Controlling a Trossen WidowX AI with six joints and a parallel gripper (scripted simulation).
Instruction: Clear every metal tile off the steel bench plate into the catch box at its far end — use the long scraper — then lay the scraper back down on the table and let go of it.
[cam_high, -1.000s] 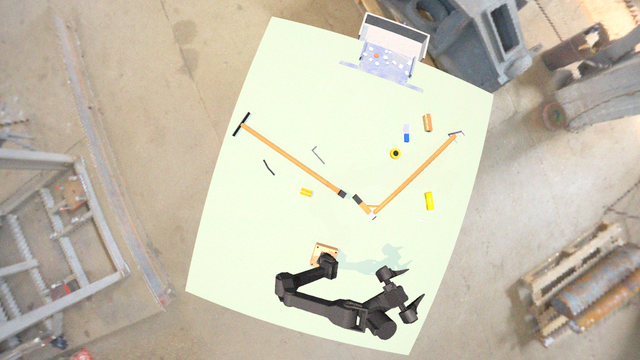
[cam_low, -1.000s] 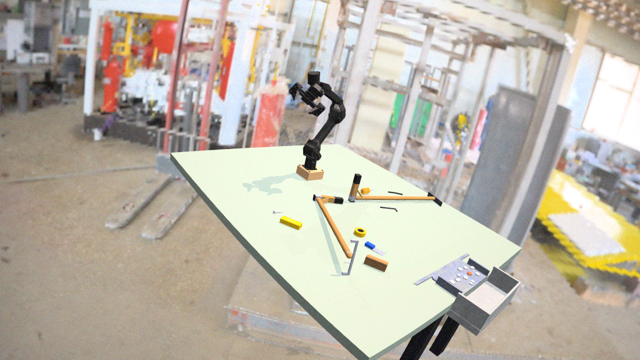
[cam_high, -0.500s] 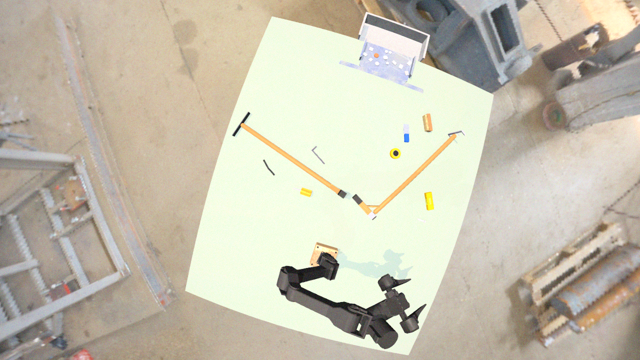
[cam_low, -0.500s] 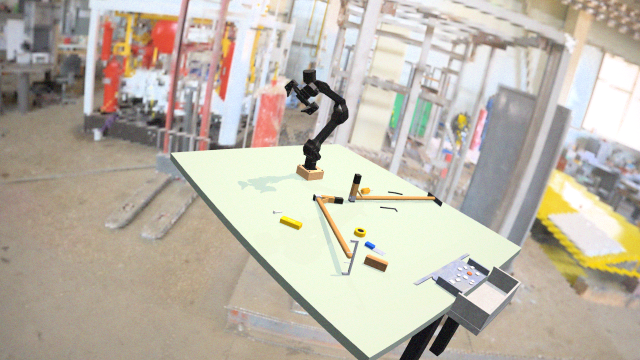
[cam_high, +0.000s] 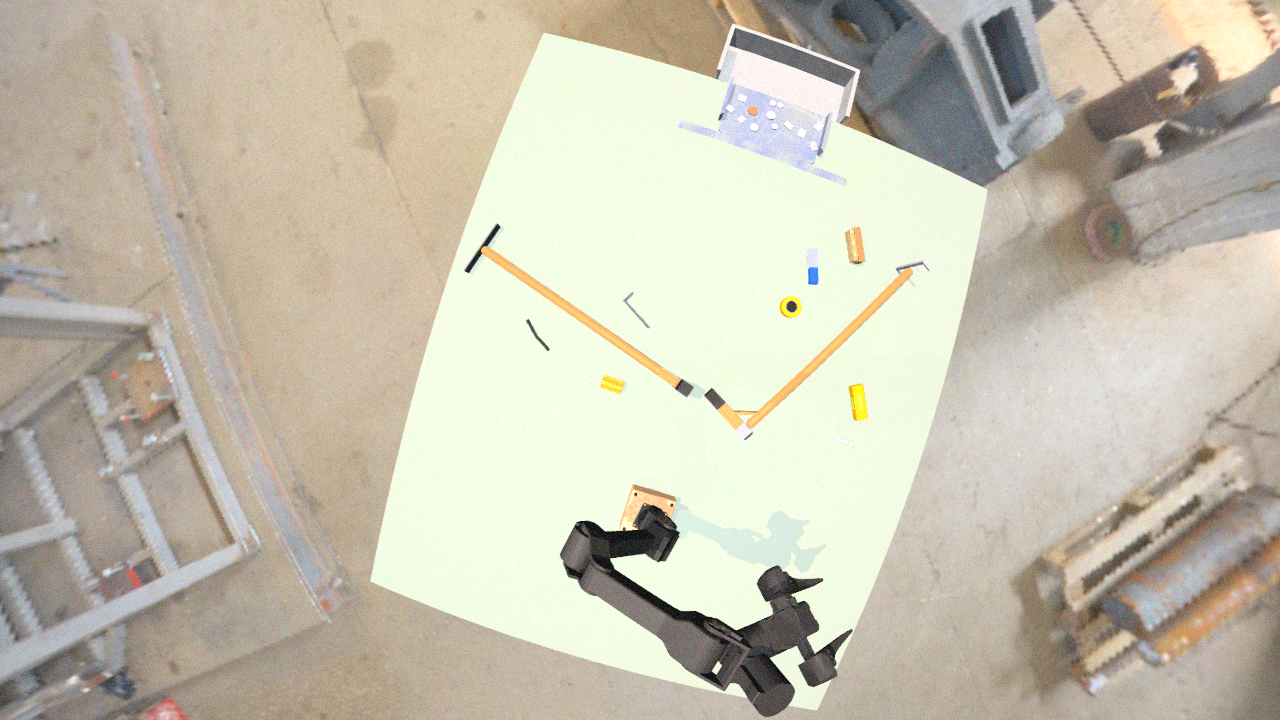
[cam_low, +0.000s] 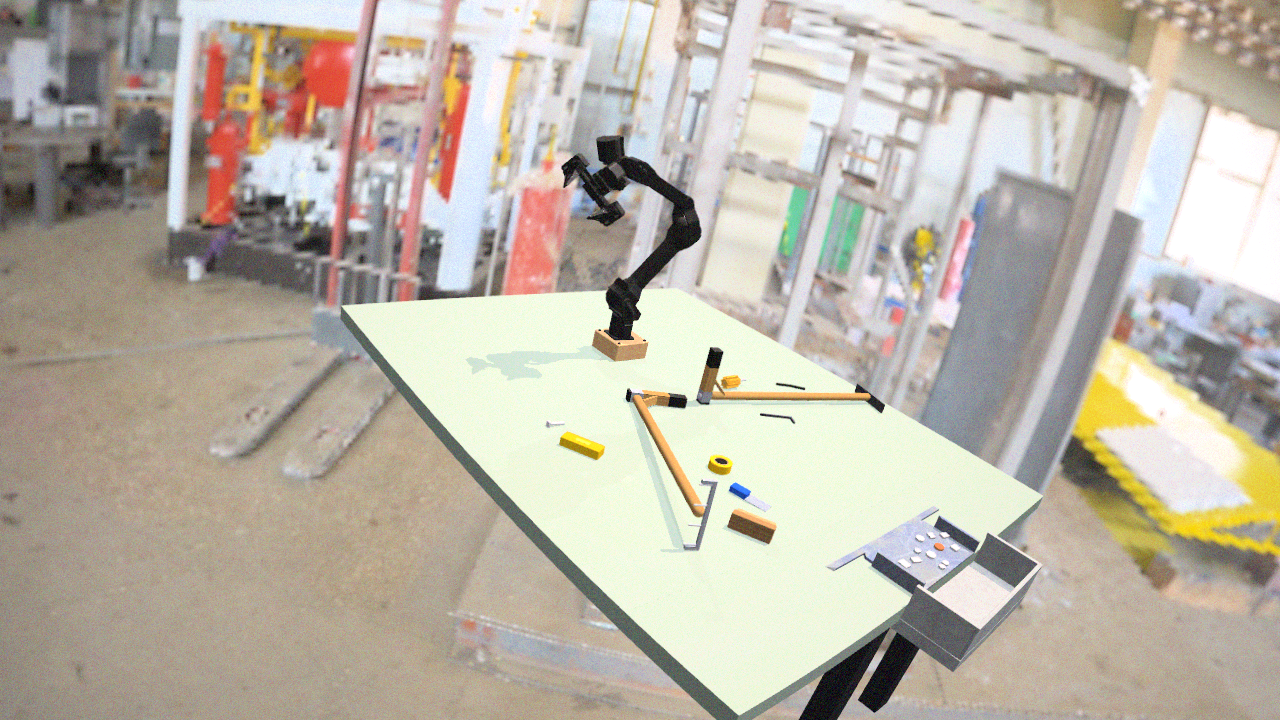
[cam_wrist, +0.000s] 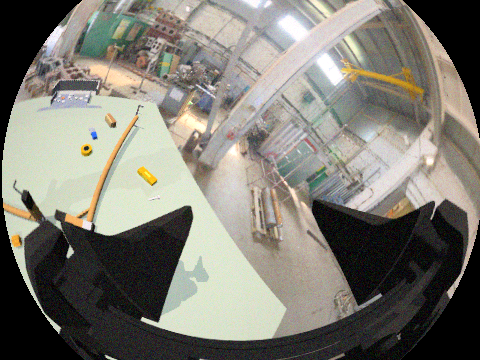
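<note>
My gripper (cam_high: 836, 606) (cam_low: 578, 200) (cam_wrist: 254, 210) is open and empty, high above the table's near right part. Two long wooden-handled tools lie on the table; I cannot tell for certain which is the scraper. One handle (cam_high: 581, 317) (cam_low: 787, 395) ends in a flat black blade (cam_high: 483, 248); its grip (cam_low: 710, 371) stands up. The other handle (cam_high: 829, 347) (cam_low: 668, 454) (cam_wrist: 106, 167) ends in a thin grey head with bent ends. Several white tiles (cam_high: 770, 115) and an orange piece (cam_high: 752, 111) (cam_low: 938, 547) lie on the steel plate (cam_high: 774, 147), before the catch box (cam_high: 796, 53) (cam_low: 948, 622).
A yellow block (cam_high: 858, 402) (cam_low: 581, 445) (cam_wrist: 147, 176), a brown block (cam_high: 856, 244) (cam_low: 751, 525), a blue-handled tool (cam_high: 812, 275) (cam_low: 739, 489) and a yellow ring lie on the right. A hex key (cam_high: 636, 310), a dark rod (cam_high: 537, 335) and a small yellow-handled tool (cam_high: 612, 384) lie left.
</note>
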